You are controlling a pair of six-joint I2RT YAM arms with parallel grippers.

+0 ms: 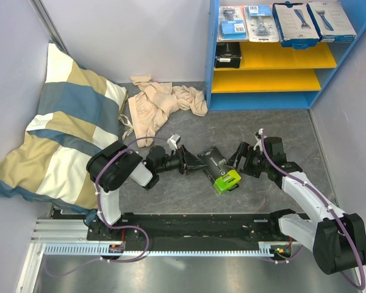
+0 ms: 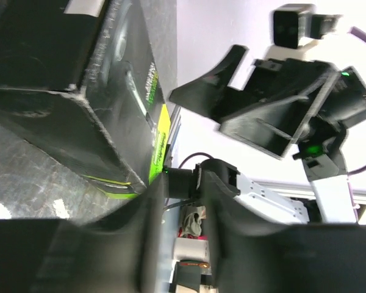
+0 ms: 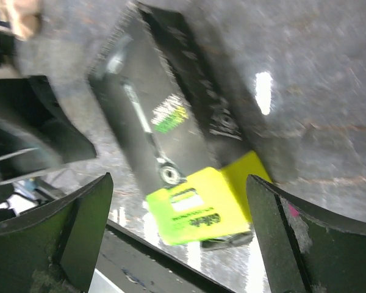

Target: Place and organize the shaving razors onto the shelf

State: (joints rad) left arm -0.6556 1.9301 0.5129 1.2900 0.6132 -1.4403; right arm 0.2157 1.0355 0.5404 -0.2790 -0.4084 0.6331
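While only the right tool (image 3: 177, 186) stands spread, the black box (image 1: 215, 166) lies flat, its lime-green end toward five o'clock.

Striped pillow (image 1: 61, 122) propped in the left corner; crumpled beige cloth (image 1: 158, 104) just beside it on the grey table (image 1: 262, 128).

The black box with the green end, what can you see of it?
The black box is a flat, cardboard-looking pack with a lime-green end and a razor pictured on its face. It lies slanted on the gray table, green end toward the arm bases. The left gripper and the open right gripper sit close on either side; neither clamps it.
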